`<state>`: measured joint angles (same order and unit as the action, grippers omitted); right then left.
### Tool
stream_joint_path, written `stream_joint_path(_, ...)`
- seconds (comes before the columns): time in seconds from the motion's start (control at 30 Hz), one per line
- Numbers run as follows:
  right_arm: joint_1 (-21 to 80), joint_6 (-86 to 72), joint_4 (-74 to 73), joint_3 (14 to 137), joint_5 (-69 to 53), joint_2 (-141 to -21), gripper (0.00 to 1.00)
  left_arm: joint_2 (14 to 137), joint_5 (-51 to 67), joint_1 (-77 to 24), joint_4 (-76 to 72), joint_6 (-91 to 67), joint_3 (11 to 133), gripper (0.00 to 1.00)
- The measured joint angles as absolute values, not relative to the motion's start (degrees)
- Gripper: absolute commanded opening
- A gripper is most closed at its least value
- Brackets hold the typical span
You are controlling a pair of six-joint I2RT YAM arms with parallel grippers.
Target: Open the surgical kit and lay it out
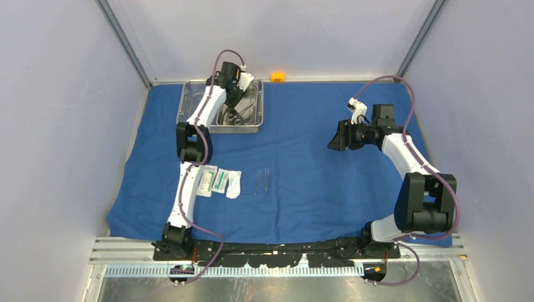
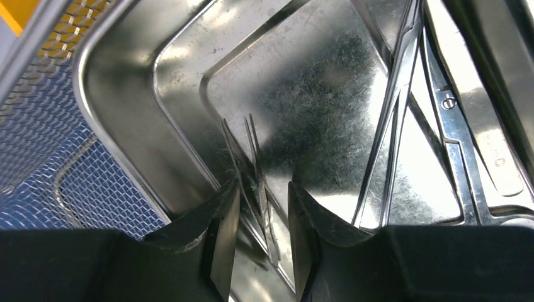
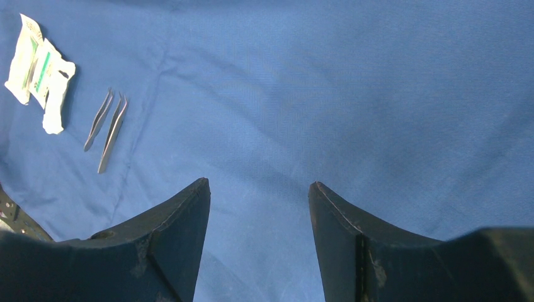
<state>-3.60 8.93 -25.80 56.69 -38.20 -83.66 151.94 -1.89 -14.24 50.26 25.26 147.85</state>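
here, we see the left gripper (image 2: 263, 189) part-open astride forceps (image 2: 256, 165) in the steel tray (image 2: 302, 94); right gripper (image 3: 259, 184) wide, empty; stamp on scissors (image 2: 448, 104) unreadable.

The left gripper (image 2: 262, 189) reaches down into the smaller solid steel tray (image 2: 302, 82), its two dark fingers (image 2: 217, 233) parted. A thin pair of forceps (image 2: 252, 157) lies in the gap between them, nearer the finger at the view's left, with the tips running out ahead of the fingertips along the tray floor. Beyond the other finger lie long slim steel shanks (image 2: 393, 113) and scissors (image 2: 463, 163) with a pivot screw. Outside the tray wall, past the finger at the view's left, the steel mesh basket (image 2: 63, 157) shows blue cloth (image 2: 25, 207) through its weave, and something orange (image 2: 19, 9) sits far ahead.
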Motion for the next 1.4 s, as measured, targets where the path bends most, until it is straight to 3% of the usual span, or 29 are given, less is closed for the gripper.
stream_joint_path(0.7,-3.60,8.93,-25.80,56.69,-38.20,-83.66,0.64,153.77,4.19,-11.29,51.72,20.88,150.04,0.27)
stream_joint_path(1.2,-3.60,8.93,-25.80,56.69,-38.20,-83.66,0.64,154.41,6.72,-10.04,51.70,19.55,150.95,0.00)
stream_joint_path(1.4,-3.60,8.93,-25.80,56.69,-38.20,-83.66,0.64,154.41,6.68,-10.02,51.68,19.64,151.06,0.00)
